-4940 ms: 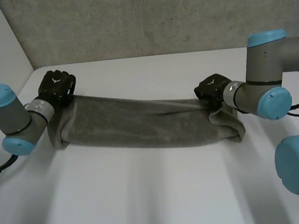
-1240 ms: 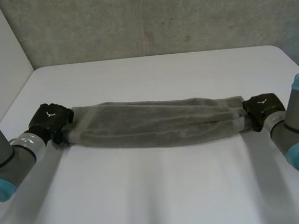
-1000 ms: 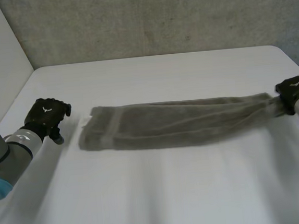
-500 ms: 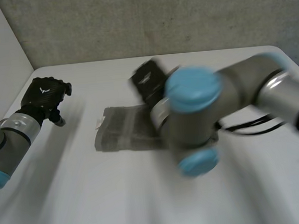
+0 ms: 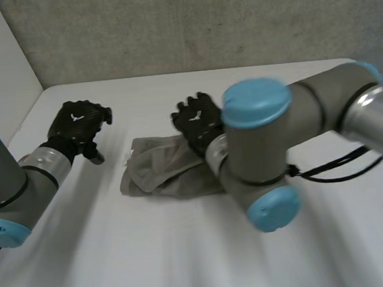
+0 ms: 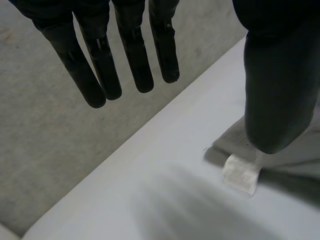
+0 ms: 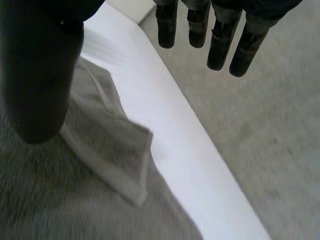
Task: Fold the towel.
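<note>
Lying on the table (image 5: 189, 264), the doubled towel (image 5: 155, 175) is shown under the right hand (image 5: 196, 119), the left hand (image 5: 81, 123) beside it; both are held spread and empty. Uneven edges could be caused by slipping layers.

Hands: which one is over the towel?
The right hand, open above the towel's far edge; the left hand hangs open beside the towel, over bare table.

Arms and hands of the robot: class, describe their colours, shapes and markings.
The left arm and right arm are thick grey tubes with rounded light-blue caps. The left hand and right hand are black, each with a small white mark on its back.
</note>
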`<act>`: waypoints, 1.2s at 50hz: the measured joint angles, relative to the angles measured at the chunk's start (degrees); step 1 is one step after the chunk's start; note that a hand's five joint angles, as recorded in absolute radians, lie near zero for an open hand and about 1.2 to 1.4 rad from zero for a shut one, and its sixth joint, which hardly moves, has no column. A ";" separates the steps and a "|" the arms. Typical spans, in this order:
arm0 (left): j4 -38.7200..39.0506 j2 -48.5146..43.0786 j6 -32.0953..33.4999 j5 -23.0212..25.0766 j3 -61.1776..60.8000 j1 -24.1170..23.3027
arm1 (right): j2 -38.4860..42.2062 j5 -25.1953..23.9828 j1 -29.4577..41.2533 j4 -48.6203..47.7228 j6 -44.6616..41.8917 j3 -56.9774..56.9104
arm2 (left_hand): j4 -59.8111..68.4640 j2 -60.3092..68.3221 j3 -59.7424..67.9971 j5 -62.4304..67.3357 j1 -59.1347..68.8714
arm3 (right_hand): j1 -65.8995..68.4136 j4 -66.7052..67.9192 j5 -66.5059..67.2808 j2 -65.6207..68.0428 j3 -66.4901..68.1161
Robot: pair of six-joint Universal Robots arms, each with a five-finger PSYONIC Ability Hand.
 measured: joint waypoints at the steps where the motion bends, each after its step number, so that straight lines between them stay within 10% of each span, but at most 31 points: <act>1: -0.07 0.39 -1.18 0.04 -0.16 -0.92 | -1.38 -0.40 -1.23 1.07 1.14 1.63 | 0.00 0.00 0.00 0.00 0.00 | 0.00 0.00 0.00 0.00 0.00; 25: -0.26 -5.20 -15.08 0.16 3.25 -16.77 | -11.21 -4.68 -11.06 -7.94 6.00 28.32 | 0.00 0.01 0.00 0.02 0.00 | -0.07 0.00 0.04 0.00 0.01; 60: -2.95 -19.86 -14.84 -13.38 15.93 -9.03 | -4.31 -2.65 -10.94 -16.66 8.49 30.01 | 0.00 0.14 0.05 0.59 0.01 | 17.46 16.21 17.28 16.96 16.86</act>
